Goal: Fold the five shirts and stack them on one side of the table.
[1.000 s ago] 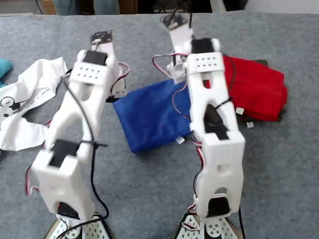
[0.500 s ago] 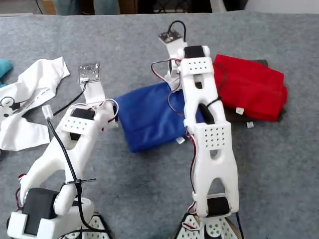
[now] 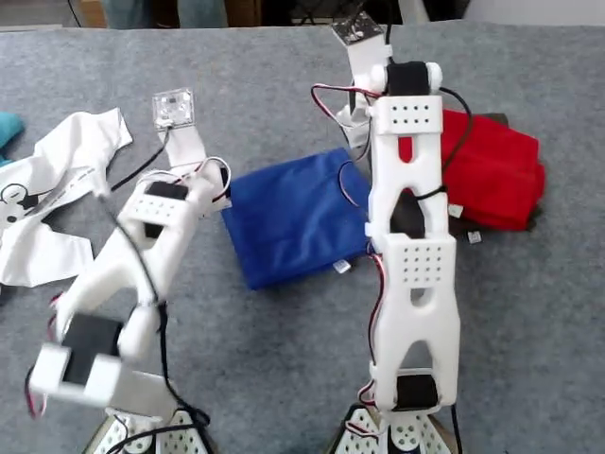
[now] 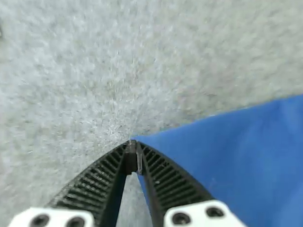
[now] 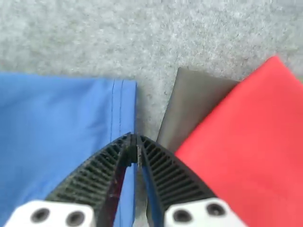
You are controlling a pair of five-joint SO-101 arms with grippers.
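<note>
High view: blue shirt (image 3: 293, 222), red shirt (image 3: 492, 175), white shirt (image 3: 57, 189), one each

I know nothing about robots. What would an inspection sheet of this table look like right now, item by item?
Surface: grey felt-like table cover.
Job's things: blue shirt folded, mid-table; red shirt folded, lying on a dark shirt at the right; white shirt unfolded, at the left; teal cloth at the left edge, mostly cut off.
Clutter: nothing seen.
Grippers: left jaws shut, tips at a corner of the blue shirt; right jaws shut over its stitched edge, beside the dark shirt. Whether either pinches cloth cannot be told.
Cables: red, white and black wires loop loosely along both arms.
Surroundings: too little beyond the far edge to tell.
</note>
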